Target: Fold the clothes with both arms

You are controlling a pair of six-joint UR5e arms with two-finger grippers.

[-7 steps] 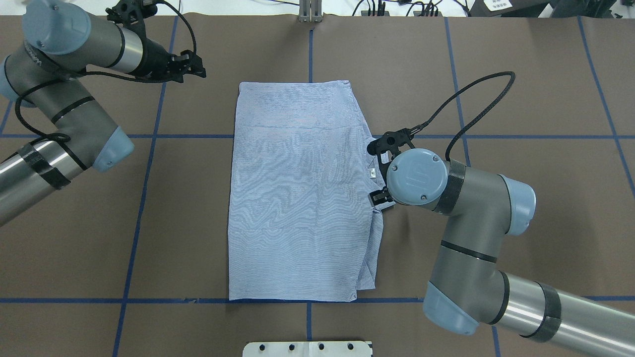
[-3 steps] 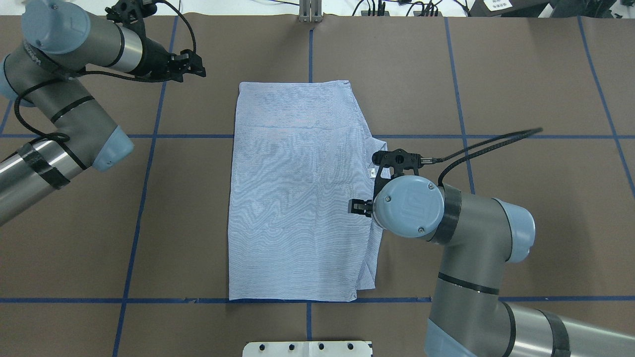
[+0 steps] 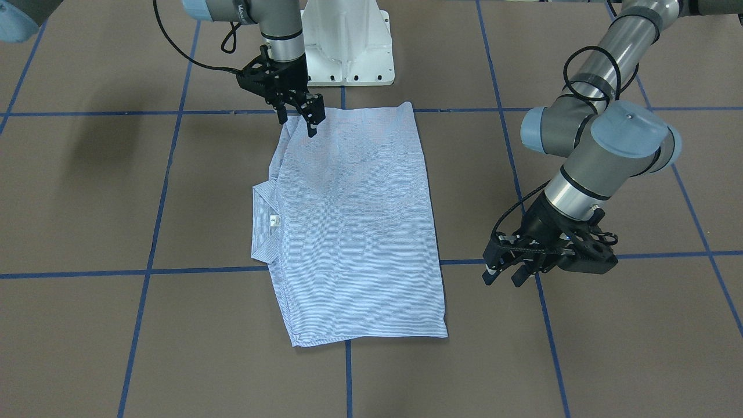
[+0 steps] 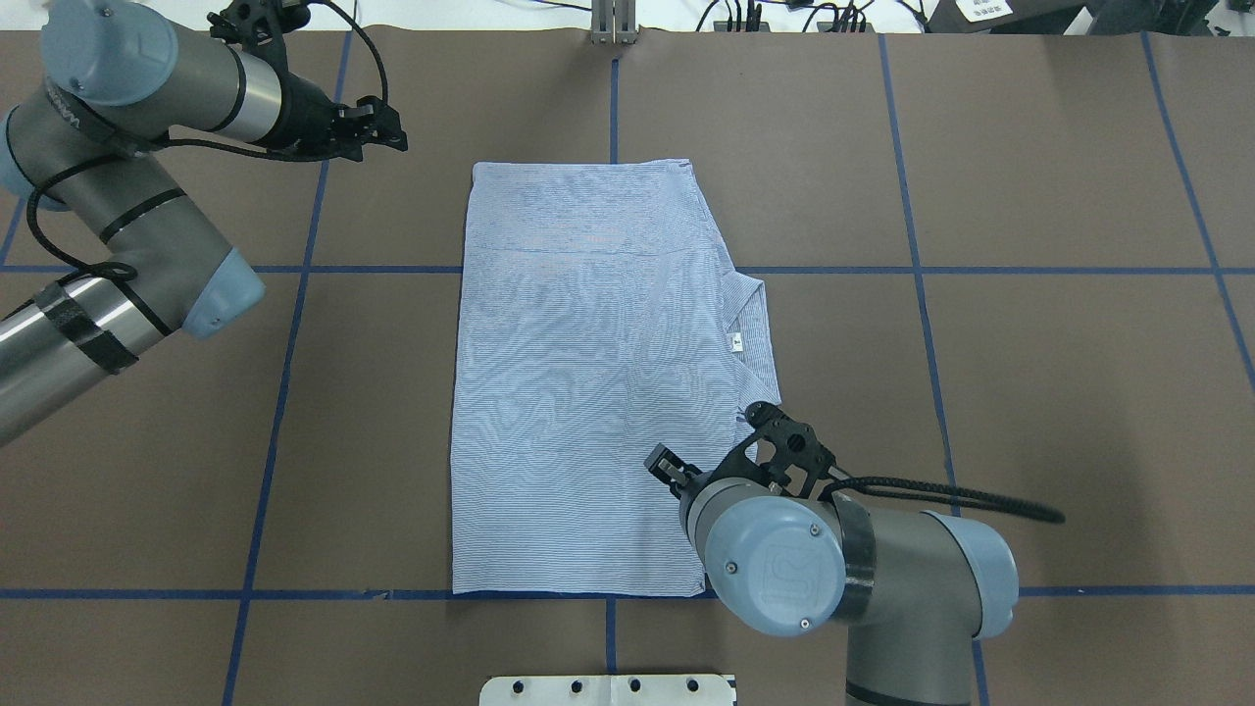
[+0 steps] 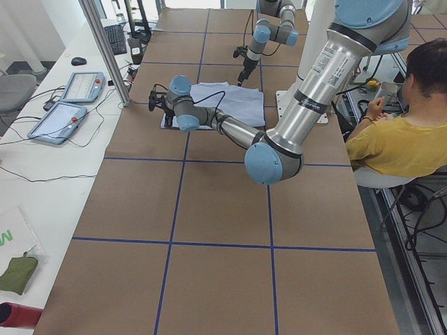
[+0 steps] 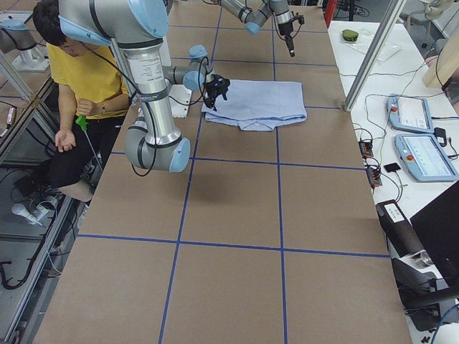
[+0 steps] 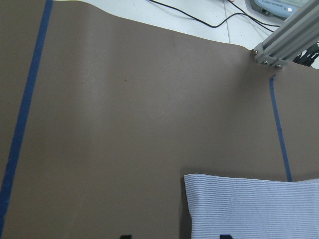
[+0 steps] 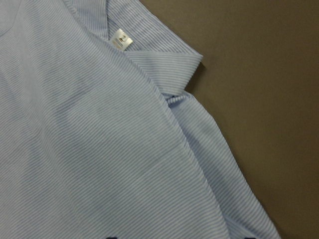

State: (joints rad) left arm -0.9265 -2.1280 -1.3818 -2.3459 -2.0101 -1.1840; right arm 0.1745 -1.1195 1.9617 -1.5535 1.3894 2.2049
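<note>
White base (image 4: 608,689) just nearer than the shirt (image 4: 588,392); right pincer (image 3: 298,123) over the shirt's near right corner, fingers apart, nothing in them; contact with the cloth cannot be told; right wrist view shows both fingertips spread wide over striped fabric. Shirt lies flat on the brown surface (image 4: 1029,392), folded to a long rectangle, plain side up, near hem along a blue tape line (image 4: 284,593); collar (image 4: 755,328) sticks out past the shirt's right edge, white tag (image 4: 735,341) showing beside it. Left pincer (image 3: 502,277) off the shirt's far left corner, over bare surface, not touching the shirt, fingers apart and empty; left wrist view catches that shirt corner at lower right. Metal post (image 4: 613,25) beyond the shirt's far edge.
</note>
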